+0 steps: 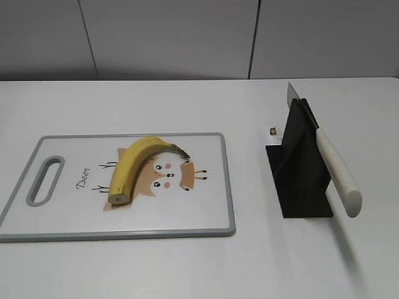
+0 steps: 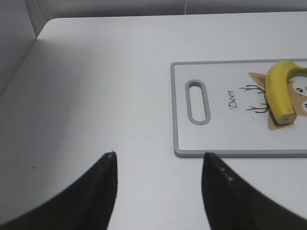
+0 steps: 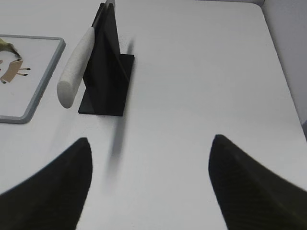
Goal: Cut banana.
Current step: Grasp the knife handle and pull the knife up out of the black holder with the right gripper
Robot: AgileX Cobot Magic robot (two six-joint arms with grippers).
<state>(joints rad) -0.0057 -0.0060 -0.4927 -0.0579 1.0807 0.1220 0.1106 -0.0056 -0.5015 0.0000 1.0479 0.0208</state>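
The banana (image 1: 134,165) is yellow, curved and unpeeled. It lies on the white cutting board (image 1: 206,205) with its blunt end toward the front and its dark stem tip to the right. It also shows in the left wrist view (image 2: 278,91) on the board (image 2: 211,139). A knife with a white handle (image 1: 336,174) rests in a black stand (image 1: 299,180), handle sticking out toward the front; the right wrist view shows the handle (image 3: 76,64) and the stand (image 3: 106,72). My left gripper (image 2: 159,155) is open and empty over bare table left of the board. My right gripper (image 3: 151,139) is open and empty, in front of the stand. Neither gripper shows in the exterior view.
The white table (image 1: 187,268) has a grey wall behind it. A small dark object (image 1: 274,131) sits on the table just left of the stand. The board has a handle slot (image 1: 45,180) at its left end. The table's right edge (image 3: 283,72) is near the right arm.
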